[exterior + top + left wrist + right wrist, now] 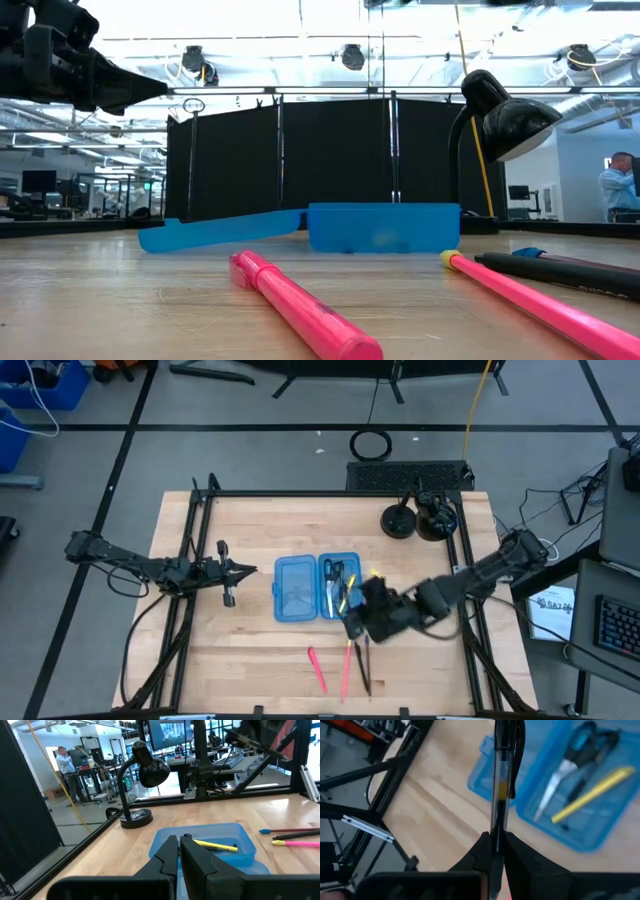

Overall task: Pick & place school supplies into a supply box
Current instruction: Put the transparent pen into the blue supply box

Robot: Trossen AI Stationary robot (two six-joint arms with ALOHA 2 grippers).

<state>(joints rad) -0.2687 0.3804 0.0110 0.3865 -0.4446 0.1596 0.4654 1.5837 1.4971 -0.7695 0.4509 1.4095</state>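
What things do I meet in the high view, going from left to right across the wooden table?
Left gripper → supply box, open → scissors in its right half → right gripper → black lamp base.

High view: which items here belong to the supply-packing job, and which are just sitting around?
Job items:
supply box, open
scissors and yellow pen, already in the box
clear pen, held by the right gripper
pink marker, pink pencil and dark pencil, on the table

Lying about:
desk lamp
keyboard
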